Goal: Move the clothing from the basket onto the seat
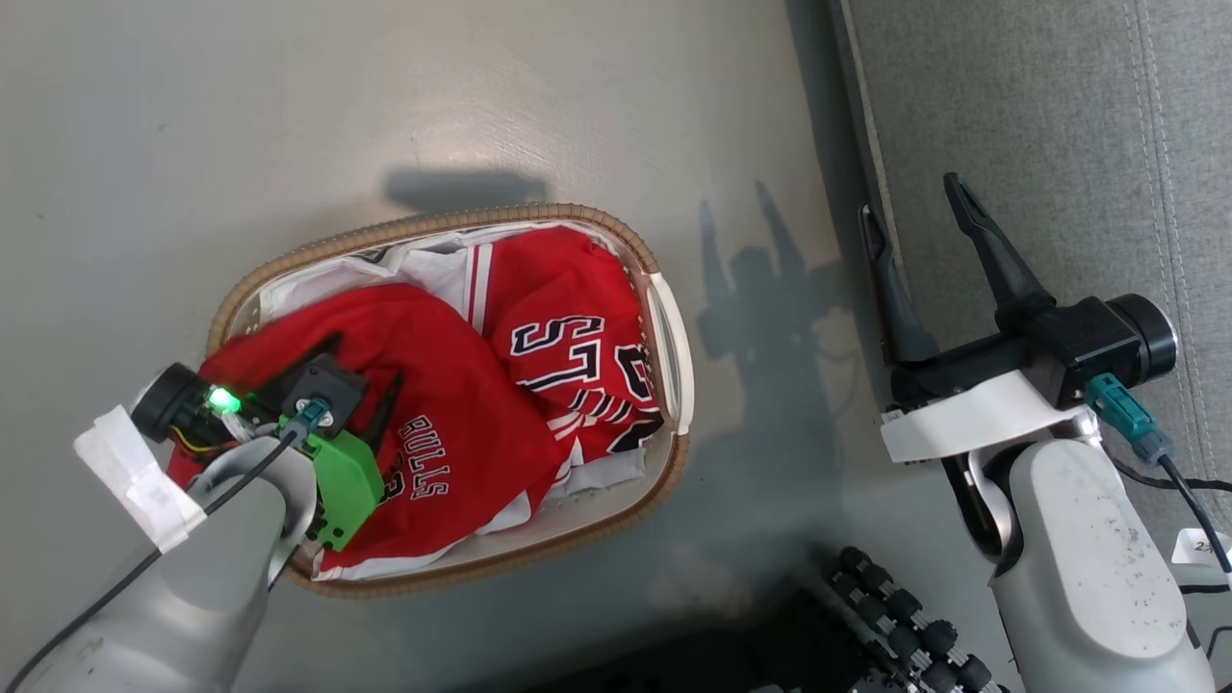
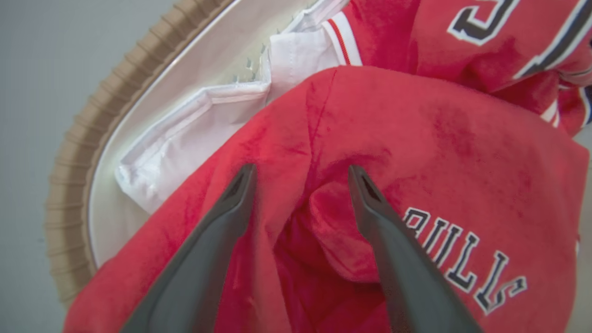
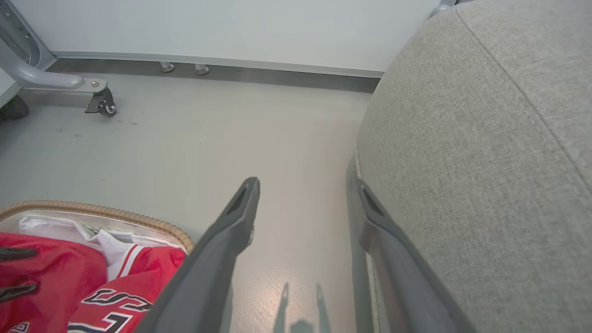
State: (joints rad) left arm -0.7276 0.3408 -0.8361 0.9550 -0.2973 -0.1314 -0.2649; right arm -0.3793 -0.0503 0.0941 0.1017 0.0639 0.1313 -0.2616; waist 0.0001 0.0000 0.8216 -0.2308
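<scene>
The clothing (image 1: 433,385) lies heaped in the basket (image 1: 539,214) at the centre-left of the head view, on the floor (image 1: 289,115) and apart from the seat (image 1: 1039,144), which fills the upper right. Nothing red is on the seat yet.

The left gripper (image 2: 301,170) is down on the pile with its fingers spread wide. They straddle a raised fold (image 2: 323,203) of the top jersey at the middle of the left wrist view, and they pinch nothing. The right gripper (image 1: 911,195) is likewise spread and empty, hanging at the seat's near edge on the right of the head view.

To my eye these jerseys are light, limp and rather slick. They will drape and trail when lifted, not come up as a shape. One may drag the second, numbered jersey (image 1: 568,356) along, since the two overlap. That fold between the left fingers looks the best place to bite, being bunched cloth several layers thick. A hold on a single flat layer would likely slide out. The white clothing (image 2: 185,138), at the upper left of the left wrist view, sits just beside the red and should be kept out of the grip.
</scene>
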